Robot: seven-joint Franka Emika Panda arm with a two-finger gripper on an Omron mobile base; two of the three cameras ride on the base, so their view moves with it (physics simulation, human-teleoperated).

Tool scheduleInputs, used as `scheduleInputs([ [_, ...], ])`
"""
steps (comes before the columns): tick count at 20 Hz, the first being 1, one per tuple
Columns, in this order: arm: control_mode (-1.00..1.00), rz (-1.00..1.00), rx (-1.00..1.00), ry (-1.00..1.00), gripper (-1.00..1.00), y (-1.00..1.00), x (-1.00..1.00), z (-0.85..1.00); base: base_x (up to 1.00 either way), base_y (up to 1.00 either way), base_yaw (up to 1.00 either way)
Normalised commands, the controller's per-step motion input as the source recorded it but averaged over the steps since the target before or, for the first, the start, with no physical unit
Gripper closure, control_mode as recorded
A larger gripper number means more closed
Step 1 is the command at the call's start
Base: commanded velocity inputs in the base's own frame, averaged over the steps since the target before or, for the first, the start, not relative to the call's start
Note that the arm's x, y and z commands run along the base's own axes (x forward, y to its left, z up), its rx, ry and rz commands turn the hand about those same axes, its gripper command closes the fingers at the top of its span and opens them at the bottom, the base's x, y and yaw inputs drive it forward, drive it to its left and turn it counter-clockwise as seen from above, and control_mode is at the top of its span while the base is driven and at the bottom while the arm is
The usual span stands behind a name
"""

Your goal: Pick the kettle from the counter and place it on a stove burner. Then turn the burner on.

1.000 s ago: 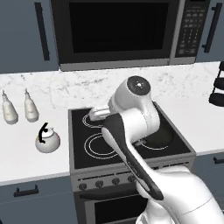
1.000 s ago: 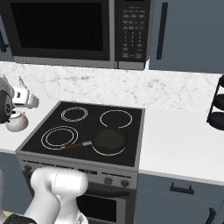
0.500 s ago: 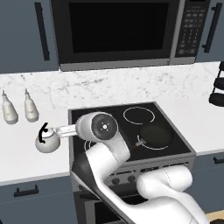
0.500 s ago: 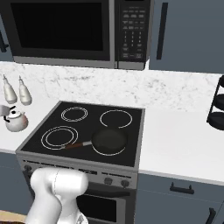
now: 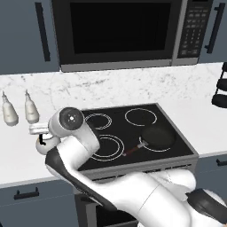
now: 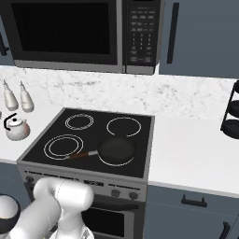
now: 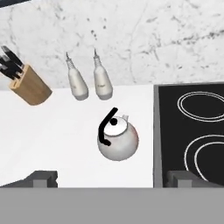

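Silvery-white and squat, the kettle [image 7: 117,140] sits just below the middle of the hand view, upright on the white table [image 7: 52,131], its thin black handle arching over the lid knob. The pincer [image 7: 111,178] hangs above it, released: its two dark fingertips [image 7: 43,178] stand wide apart at the bottom edge, one in the lower left, one in the lower right, nothing between them. Above the kettle, two pale slim-necked bottles [image 7: 89,81] stand side by side near the wall, and a wooden knife block [image 7: 29,89] leans in at the upper left. Along the right edge, the black glass cooktop [image 7: 170,131] lies just beside the kettle. In the right base view, the kettle [image 6: 16,128] rests at the left edge, and the large double-ring stove burner [image 6: 64,145] sits bare at the cooktop's lower left, a dark pan [image 6: 116,150] beside it.
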Motion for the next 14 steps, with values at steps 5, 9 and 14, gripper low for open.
scheduleInputs([
  [5, -1.00, 0.00, 0.00, 0.22, -1.00, 0.02, 0.37, 0.00, 0.00, 0.00, 0.00],
  [9, -1.00, 0.00, -0.03, 0.01, -1.00, 0.03, 0.00, -0.23, 0.00, 0.00, 0.00],
  [14, -1.00, 0.00, -0.03, 0.15, -1.00, 0.35, 0.07, -0.49, 0.00, 0.00, 0.00],
])
